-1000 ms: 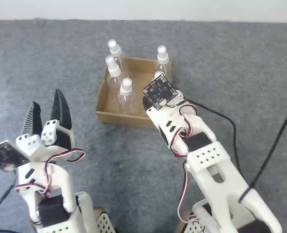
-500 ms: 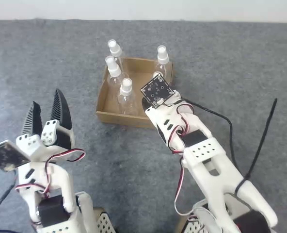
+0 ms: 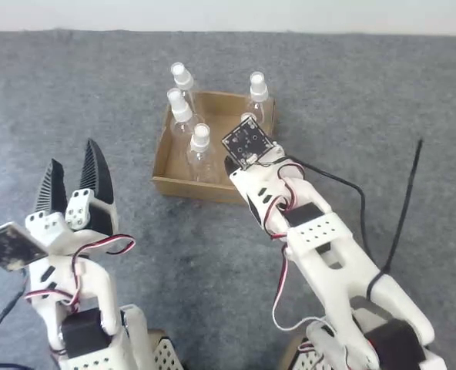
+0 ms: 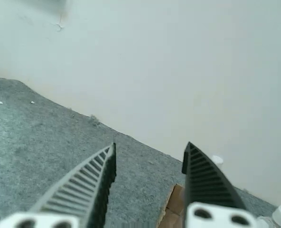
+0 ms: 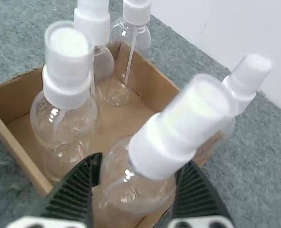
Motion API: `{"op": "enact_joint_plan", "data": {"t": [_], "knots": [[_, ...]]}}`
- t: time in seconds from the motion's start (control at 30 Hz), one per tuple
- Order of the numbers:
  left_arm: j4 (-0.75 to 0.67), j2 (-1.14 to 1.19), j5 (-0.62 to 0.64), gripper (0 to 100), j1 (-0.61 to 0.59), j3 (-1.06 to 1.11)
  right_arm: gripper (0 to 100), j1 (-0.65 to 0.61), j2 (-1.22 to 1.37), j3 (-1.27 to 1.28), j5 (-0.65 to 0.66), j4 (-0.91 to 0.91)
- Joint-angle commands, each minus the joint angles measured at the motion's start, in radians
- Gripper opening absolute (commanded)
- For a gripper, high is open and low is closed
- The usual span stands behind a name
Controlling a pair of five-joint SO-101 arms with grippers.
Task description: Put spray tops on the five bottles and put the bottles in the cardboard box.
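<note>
Cardboard box (image 3: 193,189) sits on grey carpet (image 3: 382,92) — pale wall (image 4: 178,71) behind.

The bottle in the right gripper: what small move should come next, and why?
Probably lower the bottle further into the box, then open the right gripper and release the bottle. Its fingers sit against the bottle's sides, the bottle is already inside the cardboard box beside the other bottles, and its spray top is on. Whether its base rests on the box floor is hidden.
</note>
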Motion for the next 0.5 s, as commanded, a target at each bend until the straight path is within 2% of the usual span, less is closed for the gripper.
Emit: {"op": "enact_joint_plan", "data": {"t": [0.0,0.47], "knots": [[-0.032,-0.014,0.005,21,-0.002,-0.008,1.3,0.012,0.031,-0.098,0.015,-0.025],[-0.032,-0.014,0.005,21,-0.003,-0.008,1.6,0.012,0.102,-0.115,0.017,-0.053]]}}
